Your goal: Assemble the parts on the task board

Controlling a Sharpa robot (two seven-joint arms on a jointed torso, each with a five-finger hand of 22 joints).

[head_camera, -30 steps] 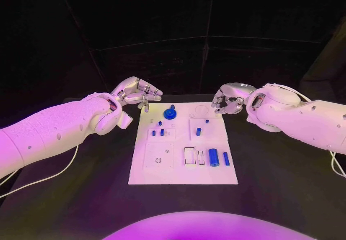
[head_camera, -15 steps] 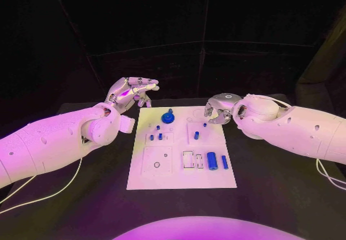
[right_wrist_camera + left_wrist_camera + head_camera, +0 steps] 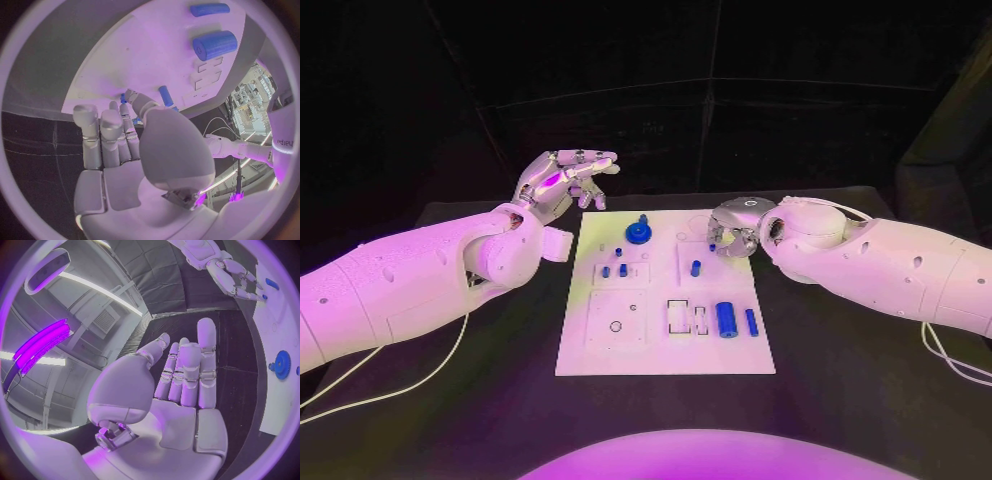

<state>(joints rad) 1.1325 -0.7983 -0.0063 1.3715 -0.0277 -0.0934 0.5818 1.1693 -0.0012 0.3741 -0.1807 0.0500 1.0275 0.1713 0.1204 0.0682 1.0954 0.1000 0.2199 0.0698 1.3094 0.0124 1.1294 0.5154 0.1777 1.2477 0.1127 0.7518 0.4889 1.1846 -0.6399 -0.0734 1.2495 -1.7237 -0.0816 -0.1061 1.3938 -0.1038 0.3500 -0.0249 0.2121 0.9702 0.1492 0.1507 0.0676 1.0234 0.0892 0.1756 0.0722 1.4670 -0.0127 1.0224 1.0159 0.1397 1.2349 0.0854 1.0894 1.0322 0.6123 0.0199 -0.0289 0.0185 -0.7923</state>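
Flat white task board (image 3: 661, 345) sits mid-worktop (image 3: 877, 400), small blue cylindrical parts (image 3: 727, 318) on it; right hand (image 3: 733, 228) hovers over its far right corner, fingers curled, empty; left hand (image 3: 568, 177) raised off its far left corner, empty too

table (image 3: 459, 380): black | task board (image 3: 646, 350): white plate | parts: blue — gear-shaped piece (image 3: 639, 233), thick cylinder (image 3: 727, 319), thin rod (image 3: 751, 321), small pegs (image 3: 613, 270) | arms: white, dotted with small dark holes | left hand (image 3: 567, 178): silver | right hand (image 3: 734, 227): silver | cable (image 3: 387, 380): white
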